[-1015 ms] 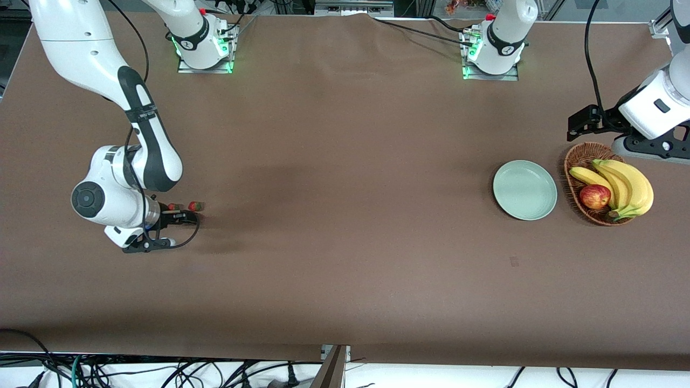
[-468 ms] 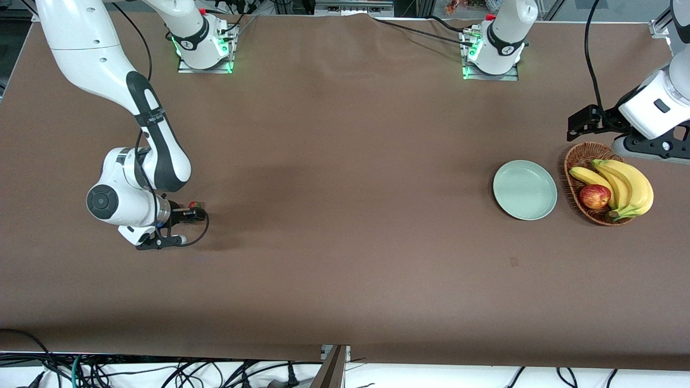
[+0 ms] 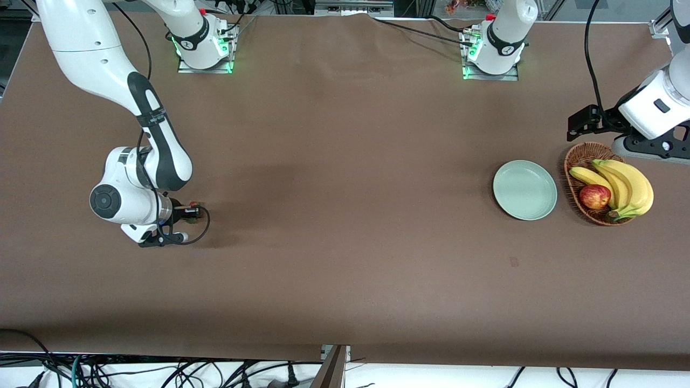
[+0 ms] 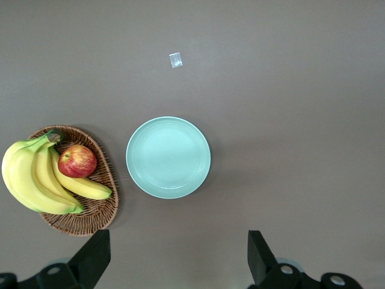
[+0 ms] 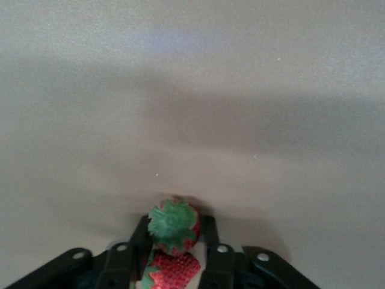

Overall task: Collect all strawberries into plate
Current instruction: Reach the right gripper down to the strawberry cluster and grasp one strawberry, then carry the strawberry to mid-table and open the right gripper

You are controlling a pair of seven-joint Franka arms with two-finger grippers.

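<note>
Red and green is what I notice first at the right arm's end of the counter [image 3: 345, 269]: two strawberries [image 5: 174, 226] lie close together between the fingers of the right end effector [image 3: 190, 211], which is low on the brown cloth. Its fingers are closed against the sides of the front strawberry, the one showing its leafy top; the second berry [image 5: 173, 270] sits just under it, deeper in the end effector, and I cannot tell if it is also pinched. A third berry I do not see.

I think such a berry is very light, small and rounded, so it can slip out or roll; taking it across the wide middle, below the leaves, seems safest.

Far toward the left arm's end lies the plate [image 3: 524, 189], with nothing on it, beside a wicker basket [image 3: 579, 159] with bananas [image 3: 625, 186] and an apple [image 3: 594, 196]. Above them the left end effector [image 4: 180, 265] waits, fingers wide apart, holding nothing.
</note>
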